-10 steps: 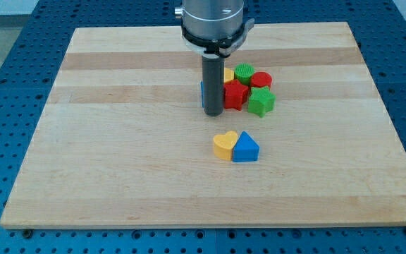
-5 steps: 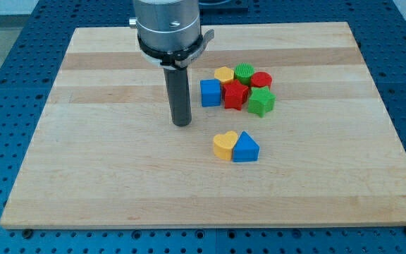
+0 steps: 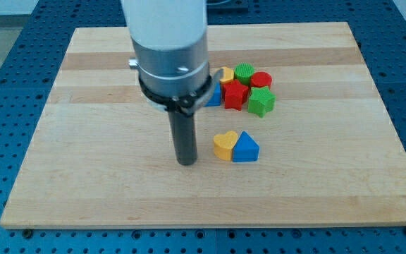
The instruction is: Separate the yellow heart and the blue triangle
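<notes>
Left of the pair, my tip [image 3: 187, 161] rests on the wooden board [image 3: 83, 176] — near the yellow heart [image 3: 223, 145] but not touching it, with bare wood between. I have no jaws to open or shut; the rod holds nothing. Heart and blue triangle [image 3: 246, 147] sit pressed together near the board's middle, so I judge the approach step is in hand. Next I need a line that catches the heart alone — a push straight rightward would likely shove both.
</notes>
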Motion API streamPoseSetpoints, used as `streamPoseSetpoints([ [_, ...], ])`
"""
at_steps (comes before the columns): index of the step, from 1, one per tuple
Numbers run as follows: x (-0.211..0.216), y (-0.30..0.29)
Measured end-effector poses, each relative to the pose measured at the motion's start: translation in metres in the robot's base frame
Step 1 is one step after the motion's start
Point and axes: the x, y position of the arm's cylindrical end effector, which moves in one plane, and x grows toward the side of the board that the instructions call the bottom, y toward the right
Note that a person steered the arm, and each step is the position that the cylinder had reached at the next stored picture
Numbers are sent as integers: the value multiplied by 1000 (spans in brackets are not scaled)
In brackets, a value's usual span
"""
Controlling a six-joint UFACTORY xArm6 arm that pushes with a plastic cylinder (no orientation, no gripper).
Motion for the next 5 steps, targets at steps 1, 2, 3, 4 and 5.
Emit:
streamPoseSetpoints([
  [1, 8, 27],
  [2, 2, 40],
  [3, -10, 45],
  [4, -16, 49],
  [5, -17, 66],
])
